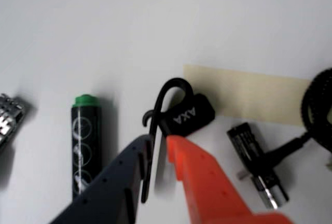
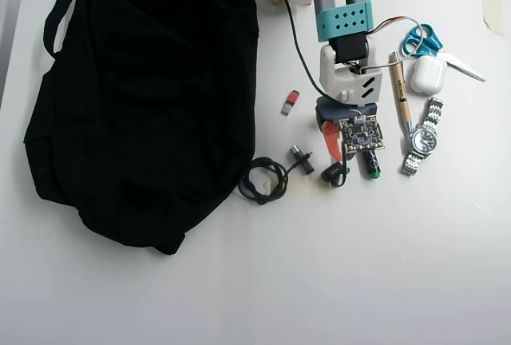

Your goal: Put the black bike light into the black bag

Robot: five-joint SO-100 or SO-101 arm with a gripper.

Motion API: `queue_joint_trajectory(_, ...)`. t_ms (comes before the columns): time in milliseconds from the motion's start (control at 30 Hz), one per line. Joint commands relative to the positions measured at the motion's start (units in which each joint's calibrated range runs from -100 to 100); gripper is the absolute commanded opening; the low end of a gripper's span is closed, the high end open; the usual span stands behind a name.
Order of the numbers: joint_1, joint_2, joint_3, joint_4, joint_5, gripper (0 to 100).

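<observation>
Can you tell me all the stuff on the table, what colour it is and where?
black bag: 1, black, left half of the overhead view
bike light: 1, black, at the gripper tips, strap loop between the fingers
green marker: 1, black with green cap, left of the light in the wrist view
coiled cable: 1, black, by the bag's edge
small cylinder: 1, silver-black, on the cable's end
wristwatch: 1, silver, right side
pen: 1, tan, beside the watch
earbud case: 1, white, upper right
scissors: 1, blue handles, upper right
tape: 1 strip, beige, behind the light
gripper: 1, dark blue and orange fingers
</observation>
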Motion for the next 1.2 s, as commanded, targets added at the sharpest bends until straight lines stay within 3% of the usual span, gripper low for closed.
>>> queue_joint_trajectory(0, -0.26, -0.05, -3.36, -1.54, -0.03, 5)
queue_joint_trajectory(667, 2.73, 8.08, -12.25, -1.71, -1.40, 9)
queue_joint_trajectory(1167, -1.24, 8.50, -14.77, -1.11, -1.40, 9)
